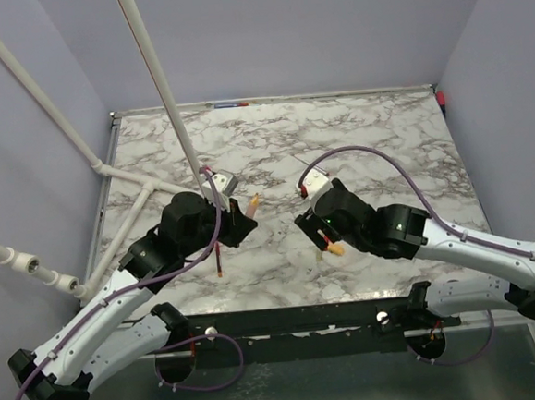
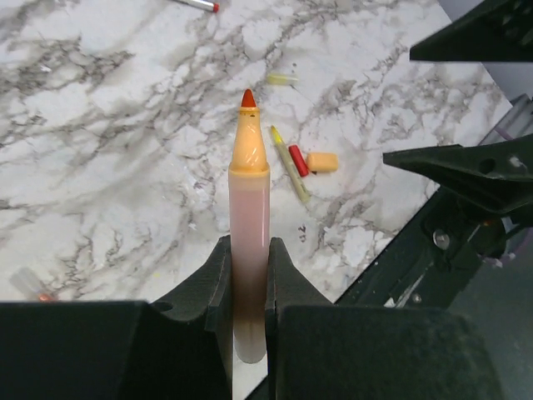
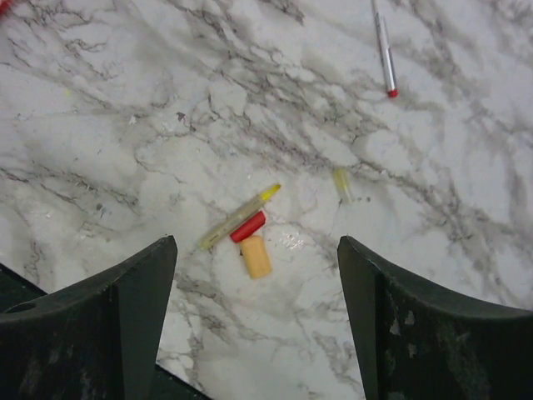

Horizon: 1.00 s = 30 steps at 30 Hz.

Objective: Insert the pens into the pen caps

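Since no pen wears a cap yet, the job looks barely begun. The left gripper [image 2: 248,250] pinches an orange pen [image 2: 248,167], red tip bare, at frame centre. The right gripper [image 3: 256,242] hangs spread wide over a yellow pen [image 3: 237,218], orange cap [image 3: 256,257] and red cap [image 3: 247,227]. A pale speck nearby may be another cap. Lilac walls [image 1: 264,33] enclose the grey-veined marble tabletop [image 1: 272,135].
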### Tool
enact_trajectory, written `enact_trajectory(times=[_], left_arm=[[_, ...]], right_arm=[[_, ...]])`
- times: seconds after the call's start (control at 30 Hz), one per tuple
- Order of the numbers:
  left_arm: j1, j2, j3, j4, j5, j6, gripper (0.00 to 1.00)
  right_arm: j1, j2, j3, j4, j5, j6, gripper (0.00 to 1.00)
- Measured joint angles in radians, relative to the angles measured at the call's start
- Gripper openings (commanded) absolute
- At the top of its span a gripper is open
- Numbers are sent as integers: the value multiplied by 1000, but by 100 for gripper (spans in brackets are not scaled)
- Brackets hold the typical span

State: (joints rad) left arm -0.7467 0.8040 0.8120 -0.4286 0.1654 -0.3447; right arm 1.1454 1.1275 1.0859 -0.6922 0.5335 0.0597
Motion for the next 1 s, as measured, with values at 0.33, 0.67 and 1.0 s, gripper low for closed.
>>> enact_trajectory(times=[0.33, 0.67, 1.0], left_arm=[[0, -116, -40, 61, -108, 50, 0], [0, -144, -68, 64, -108, 56, 0], [0, -166, -68, 64, -115, 71, 0]], right_arm=[[-211, 17, -126, -54, -236, 258, 79], [-390, 246, -167, -32, -412, 299, 70], [-399, 363, -195, -6, -466, 299, 63]])
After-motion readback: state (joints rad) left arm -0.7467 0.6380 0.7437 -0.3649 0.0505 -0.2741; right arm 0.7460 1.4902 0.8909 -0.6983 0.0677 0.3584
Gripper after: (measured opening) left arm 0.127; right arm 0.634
